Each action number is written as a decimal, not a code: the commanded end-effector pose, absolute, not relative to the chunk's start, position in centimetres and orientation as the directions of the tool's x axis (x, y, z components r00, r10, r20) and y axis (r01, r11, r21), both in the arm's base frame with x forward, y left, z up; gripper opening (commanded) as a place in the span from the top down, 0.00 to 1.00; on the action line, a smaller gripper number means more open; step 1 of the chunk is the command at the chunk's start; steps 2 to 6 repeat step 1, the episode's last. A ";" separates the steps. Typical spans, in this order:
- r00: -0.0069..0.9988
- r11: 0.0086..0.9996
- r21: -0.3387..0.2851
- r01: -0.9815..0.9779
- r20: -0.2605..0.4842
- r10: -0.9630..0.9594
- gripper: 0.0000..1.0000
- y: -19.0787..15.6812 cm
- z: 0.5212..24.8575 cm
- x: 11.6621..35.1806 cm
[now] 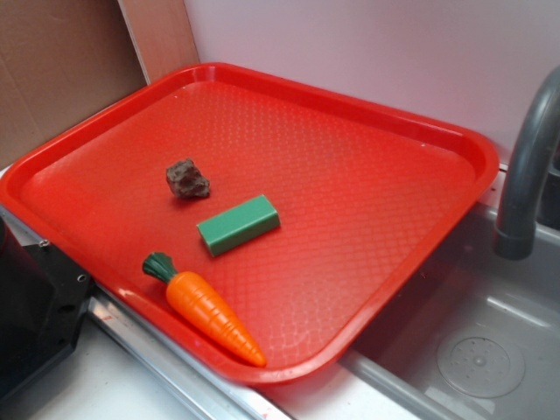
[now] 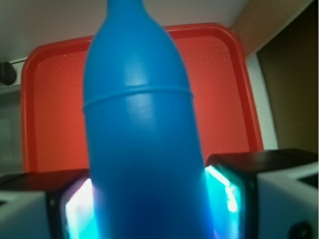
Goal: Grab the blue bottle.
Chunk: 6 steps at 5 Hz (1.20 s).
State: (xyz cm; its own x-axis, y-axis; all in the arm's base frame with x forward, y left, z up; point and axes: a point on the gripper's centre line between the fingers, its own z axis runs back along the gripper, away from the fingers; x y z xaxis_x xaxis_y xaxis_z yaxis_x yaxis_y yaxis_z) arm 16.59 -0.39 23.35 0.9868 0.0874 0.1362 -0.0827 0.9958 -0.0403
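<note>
Blue bottle (image 2: pixel 139 134), one only, sits clamped in the end effector (image 2: pixel 149 199) over one red tray (image 2: pixel 50 99).

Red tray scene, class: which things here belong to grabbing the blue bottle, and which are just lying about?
Belongs to the job:
blue bottle
gripper, fingers closed on the bottle

Just lying about:
carrot
green block
brown rock
red tray
faucet

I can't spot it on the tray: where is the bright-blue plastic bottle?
In the wrist view, the bright-blue plastic bottle sits gripped between the gripper fingers, above the red plastic tray.
</note>
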 end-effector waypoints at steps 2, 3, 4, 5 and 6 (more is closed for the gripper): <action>0.984 0.990 0.034 -0.134 0.119 0.129 1.00 -1.8 22.0 17.1; 0.984 0.990 0.034 -0.134 0.119 0.129 1.00 -1.8 22.0 17.1; 0.984 0.990 0.034 -0.134 0.119 0.129 1.00 -1.8 22.0 17.1; 0.984 0.990 0.034 -0.134 0.119 0.129 1.00 -1.8 22.0 17.1; 0.984 0.990 0.034 -0.134 0.119 0.129 1.00 -1.8 22.0 17.1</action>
